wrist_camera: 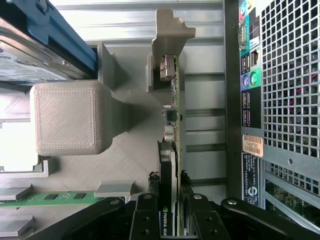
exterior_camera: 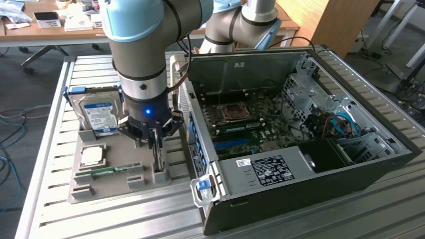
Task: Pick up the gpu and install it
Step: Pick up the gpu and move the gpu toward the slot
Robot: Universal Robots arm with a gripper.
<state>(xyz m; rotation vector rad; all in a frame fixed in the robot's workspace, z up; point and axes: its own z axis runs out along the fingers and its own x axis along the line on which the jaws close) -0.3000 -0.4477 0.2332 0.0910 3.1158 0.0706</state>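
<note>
- The gpu (wrist_camera: 172,125) stands upright on its long edge in a slot along the edge of the grey tray (exterior_camera: 113,184) that faces the computer case (exterior_camera: 371,164). Its silver end bracket (wrist_camera: 170,35) is at the far end from the gripper.
- The gripper (exterior_camera: 154,137) sits straight down over the card's top edge, at the end away from the bracket. It is most likely clamped on the card, not merely astride it.
- The card looks light, thin and stiff, but fragile. Its faces carry small components and a dark heatsink block, so a hold belongs on the bare board edges or the flat block, squarely, not on the chips or the contact edge below.
- A narrow pinch on such a thin board would probably let it swing if it is tilted. A lift straight up out of the slot seems safest.
- Room is tight sideways. In the wrist view the case's perforated rear wall (wrist_camera: 280,100) runs just beside the card, and a grey tray post (wrist_camera: 70,117) stands on the other side.
- The hard drive (exterior_camera: 99,114) stands upright at the tray's far corner, and the memory stick (exterior_camera: 109,171) lies near the tray's middle, both apart from the card.
- The case lies open-side up, with free space above the tray.
</note>
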